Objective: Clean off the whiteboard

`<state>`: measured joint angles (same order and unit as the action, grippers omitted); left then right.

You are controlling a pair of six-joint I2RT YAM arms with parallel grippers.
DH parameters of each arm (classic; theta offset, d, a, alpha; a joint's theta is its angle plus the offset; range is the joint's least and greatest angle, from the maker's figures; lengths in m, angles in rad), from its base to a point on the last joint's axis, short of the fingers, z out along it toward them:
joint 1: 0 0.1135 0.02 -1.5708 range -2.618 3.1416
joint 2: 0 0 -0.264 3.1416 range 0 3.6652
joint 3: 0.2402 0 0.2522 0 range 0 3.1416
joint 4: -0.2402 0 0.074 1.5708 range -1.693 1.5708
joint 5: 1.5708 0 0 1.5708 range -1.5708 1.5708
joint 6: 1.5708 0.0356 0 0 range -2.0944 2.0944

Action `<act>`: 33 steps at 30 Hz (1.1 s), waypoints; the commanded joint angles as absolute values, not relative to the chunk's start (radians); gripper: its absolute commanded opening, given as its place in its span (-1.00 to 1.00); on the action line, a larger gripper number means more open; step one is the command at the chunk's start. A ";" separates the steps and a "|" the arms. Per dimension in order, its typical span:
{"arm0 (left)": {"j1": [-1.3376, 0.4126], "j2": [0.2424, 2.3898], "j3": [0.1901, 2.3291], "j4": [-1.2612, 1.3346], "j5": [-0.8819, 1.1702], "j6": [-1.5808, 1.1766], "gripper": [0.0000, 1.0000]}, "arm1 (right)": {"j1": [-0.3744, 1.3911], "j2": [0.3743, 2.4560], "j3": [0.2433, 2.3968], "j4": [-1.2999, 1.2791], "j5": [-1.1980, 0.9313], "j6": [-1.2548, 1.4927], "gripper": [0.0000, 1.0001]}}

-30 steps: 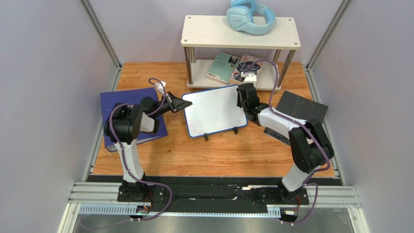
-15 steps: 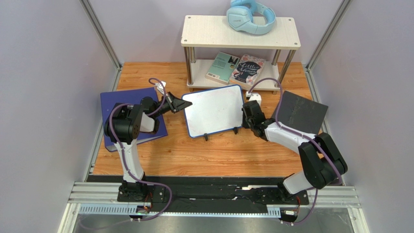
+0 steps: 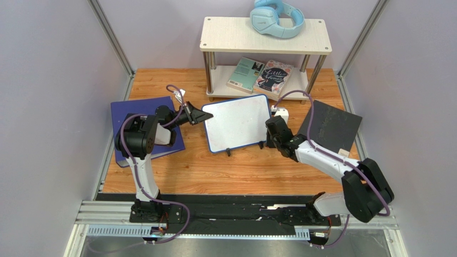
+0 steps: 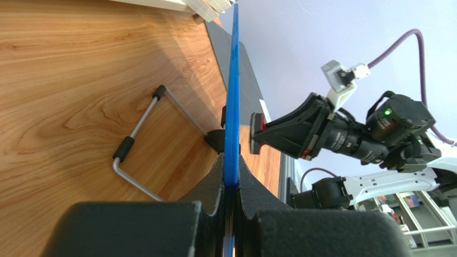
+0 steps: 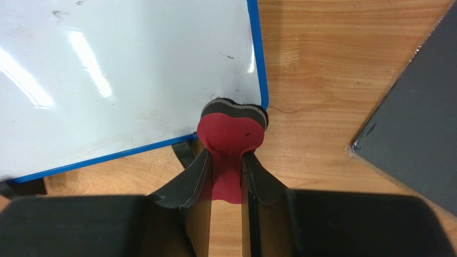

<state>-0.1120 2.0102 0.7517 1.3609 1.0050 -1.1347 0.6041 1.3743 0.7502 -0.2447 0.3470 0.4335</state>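
The whiteboard (image 3: 236,123) stands tilted on its black feet at mid-table, its glossy face nearly clean with faint smudges (image 5: 123,69). My left gripper (image 3: 203,116) is shut on its left blue frame, seen edge-on (image 4: 233,96) between the pads of that gripper (image 4: 230,160). My right gripper (image 3: 269,135) is shut on a red eraser (image 5: 231,134). The eraser's dark felt sits at the board's lower right corner, at the frame's edge. From the left wrist the right gripper (image 4: 263,134) shows just beside the board's face.
A flat black board (image 3: 332,126) lies behind my right arm. A dark blue binder (image 3: 123,110) lies under my left arm. Behind stands a small shelf (image 3: 265,35) with blue headphones (image 3: 276,19) and books (image 3: 260,75). A wire stand (image 4: 145,155) props the whiteboard from behind.
My right gripper has slid with the eraser down the whiteboard's right side, from the upper right corner to the lower right corner. The left gripper has kept its grip in place.
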 commanded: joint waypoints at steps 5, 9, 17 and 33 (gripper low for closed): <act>-0.138 1.953 0.730 1.529 1.081 -1.124 -0.95 | 0.623 1.220 0.706 -0.370 0.279 0.503 -0.44; -0.138 1.937 0.715 1.526 1.074 -1.109 -0.86 | 0.632 1.180 0.660 -0.400 0.252 0.529 -0.09; -0.138 1.896 0.703 1.493 1.072 -1.066 -0.62 | 0.643 1.095 0.612 -0.462 0.236 0.557 0.47; -0.137 1.424 0.693 0.567 0.793 -0.479 0.67 | 0.722 1.215 0.733 -0.371 0.206 0.466 0.42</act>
<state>-0.1314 1.5352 0.6540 0.8692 0.9001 -0.7200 0.6758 1.1599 0.6552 -0.4515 0.2230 0.5026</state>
